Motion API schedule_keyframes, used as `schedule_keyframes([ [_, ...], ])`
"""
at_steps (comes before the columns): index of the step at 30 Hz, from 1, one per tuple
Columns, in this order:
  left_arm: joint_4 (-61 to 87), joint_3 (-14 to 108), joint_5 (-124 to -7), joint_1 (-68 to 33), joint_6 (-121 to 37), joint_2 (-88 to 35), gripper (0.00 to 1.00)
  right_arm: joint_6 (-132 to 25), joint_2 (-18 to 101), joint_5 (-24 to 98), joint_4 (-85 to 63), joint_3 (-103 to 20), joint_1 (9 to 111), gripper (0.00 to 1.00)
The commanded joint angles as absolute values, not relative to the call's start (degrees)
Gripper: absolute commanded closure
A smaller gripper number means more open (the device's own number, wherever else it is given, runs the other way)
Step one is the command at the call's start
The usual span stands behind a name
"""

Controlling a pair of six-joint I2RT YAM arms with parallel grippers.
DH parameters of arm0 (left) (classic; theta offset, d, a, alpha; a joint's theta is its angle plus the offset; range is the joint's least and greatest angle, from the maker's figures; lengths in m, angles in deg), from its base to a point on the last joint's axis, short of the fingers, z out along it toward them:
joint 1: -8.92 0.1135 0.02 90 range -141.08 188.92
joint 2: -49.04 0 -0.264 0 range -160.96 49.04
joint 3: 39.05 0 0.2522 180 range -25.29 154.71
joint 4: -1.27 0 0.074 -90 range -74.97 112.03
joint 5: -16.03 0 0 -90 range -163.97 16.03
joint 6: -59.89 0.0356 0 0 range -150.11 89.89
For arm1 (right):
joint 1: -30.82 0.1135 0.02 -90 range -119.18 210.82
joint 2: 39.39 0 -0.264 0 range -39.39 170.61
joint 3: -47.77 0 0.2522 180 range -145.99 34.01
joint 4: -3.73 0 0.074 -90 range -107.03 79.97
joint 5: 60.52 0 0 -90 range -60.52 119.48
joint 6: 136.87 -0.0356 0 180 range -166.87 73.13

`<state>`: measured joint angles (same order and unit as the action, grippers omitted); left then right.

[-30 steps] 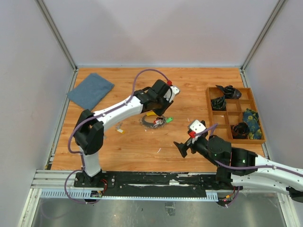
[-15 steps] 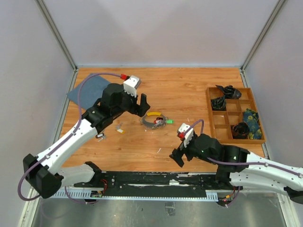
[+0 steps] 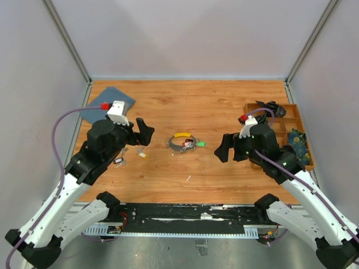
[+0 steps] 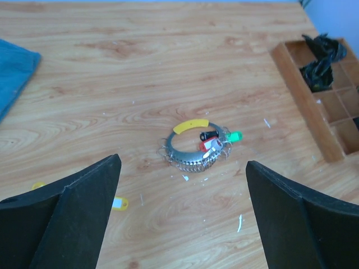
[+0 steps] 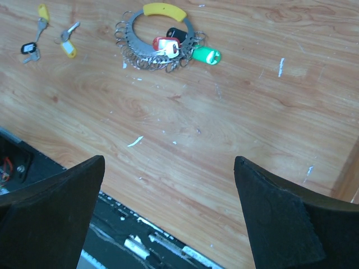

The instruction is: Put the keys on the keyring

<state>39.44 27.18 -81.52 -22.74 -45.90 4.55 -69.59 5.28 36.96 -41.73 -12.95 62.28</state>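
The left gripper [image 3: 139,134] has its fingers [image 4: 73,218] wide apart and holds nothing. A few loose keys [image 3: 141,153] with yellow tags lie on the table [image 3: 213,106] close by, at about 6 o'clock from it. The keyring [image 3: 183,143] lies flat near the middle of the table, at 3 o'clock from the left gripper and at 9 o'clock from the right gripper [image 3: 224,150]. It touches neither one. It is a thin round ring with lots of little silver loops all around it. It has a yellow tag [image 4: 190,124] at 12 o'clock and a green tag [image 4: 235,136] at 3 o'clock. A red key head [image 4: 208,145] sits just inside the ring. The right gripper's fingers are wide apart too, and it holds nothing
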Motion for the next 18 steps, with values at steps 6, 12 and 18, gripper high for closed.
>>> schedule_keyframes([
  [6,46.01,26.07,-88.77,-22.45,-49.78,19.02,0.0,-70.61,2.05,34.04,-51.69,-20.69,61.41,0.02],
  [12,47.15,23.97,-90.84,-22.45,-50.76,25.53,0.0,-66.65,-3.24,30.27,-52.82,-21.48,61.36,0.02],
  [18,48.69,22.26,-94.45,-22.45,-52.14,29.1,0.0,-63.92,-11.8,18.78,-53.4,-20.98,61.41,0.02],
])
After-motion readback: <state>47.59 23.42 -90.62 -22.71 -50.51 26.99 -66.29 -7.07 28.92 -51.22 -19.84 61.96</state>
